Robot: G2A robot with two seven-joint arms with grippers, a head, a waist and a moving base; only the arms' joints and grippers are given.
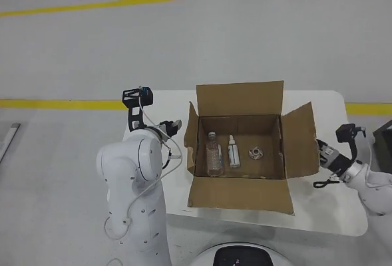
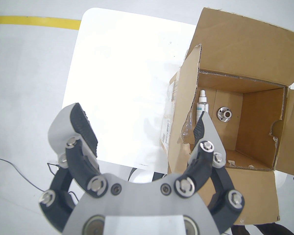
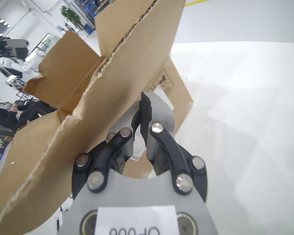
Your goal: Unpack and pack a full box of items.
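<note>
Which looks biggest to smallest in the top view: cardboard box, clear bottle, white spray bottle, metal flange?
1. cardboard box, by far
2. clear bottle, longer and wider than the next
3. white spray bottle
4. metal flange
All three items lie on the box floor, so nearness to the camera hardly skews the order.

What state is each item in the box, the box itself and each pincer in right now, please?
cardboard box: open, all four flaps spread.
clear bottle: lying on the box floor.
spray bottle: lying on the box floor.
metal hub: lying on the box floor.
left pincer: open, empty, beside the box.
right pincer: shut, at the right flap.
</note>
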